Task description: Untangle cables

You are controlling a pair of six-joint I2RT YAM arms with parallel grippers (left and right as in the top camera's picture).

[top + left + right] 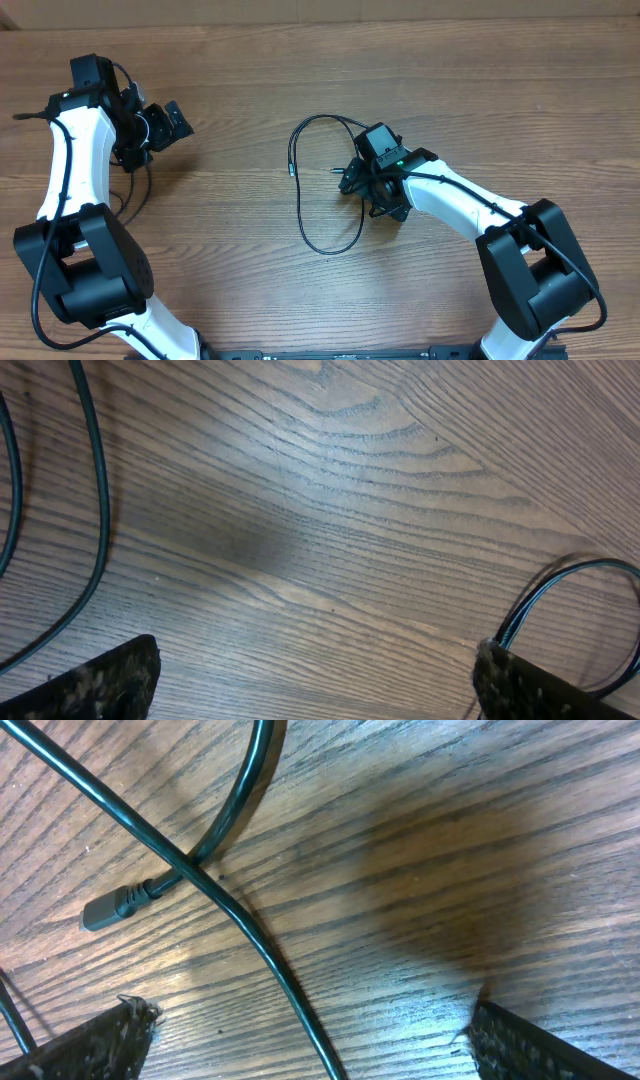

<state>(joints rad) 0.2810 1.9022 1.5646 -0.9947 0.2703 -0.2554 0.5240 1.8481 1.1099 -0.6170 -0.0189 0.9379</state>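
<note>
You are looking at a thin black cable (301,203) lying looped mid-way across the brown wood-grain table (230,60), crossing itself beside its small dark plug (110,908). Your right gripper (362,182) is hovering at the loop's 3 o'clock, jaws spread wide and empty. Your left gripper (166,122), also gaping, is sitting well apart at 10 o'clock.

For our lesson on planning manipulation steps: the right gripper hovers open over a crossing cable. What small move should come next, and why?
Probably lower the right gripper and close on the cable strand running between its open fingers, since that strand crosses the plug end and nothing is held yet.
</note>
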